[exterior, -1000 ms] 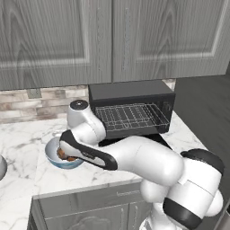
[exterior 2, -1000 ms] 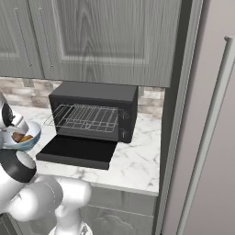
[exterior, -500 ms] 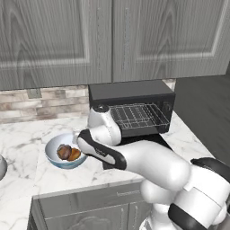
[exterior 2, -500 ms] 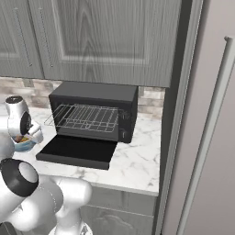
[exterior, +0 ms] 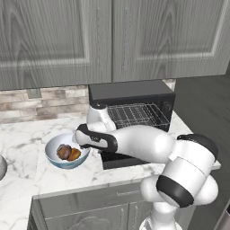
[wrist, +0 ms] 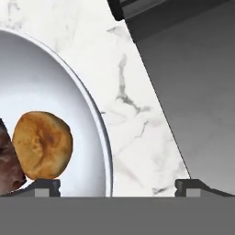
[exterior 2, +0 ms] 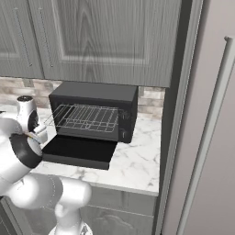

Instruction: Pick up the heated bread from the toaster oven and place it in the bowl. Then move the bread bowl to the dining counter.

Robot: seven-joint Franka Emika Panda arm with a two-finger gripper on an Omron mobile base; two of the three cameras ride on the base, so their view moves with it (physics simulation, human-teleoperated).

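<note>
— Where's the heated bread (exterior: 63, 151)?
— In the bowl (exterior: 53, 147) on the table (exterior: 27, 134), touching a golden roll (exterior: 74, 154).
— And the claw (wrist: 117, 184)?
— Jaws wide apart, empty, over the bowl's rim, beside the open toaster oven (exterior: 134, 92).

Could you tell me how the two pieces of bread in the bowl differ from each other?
Colour: the heated bread is dark, mottled grey-brown, while the golden roll is a warm golden-brown. Surface: the golden roll looks smooth in the hand view, the heated bread rougher and lumpier. Position: in the left base view the heated bread lies to the left and the golden roll to its right, touching it. Both are roundish, similar in size, and rest inside the pale bowl.
</note>
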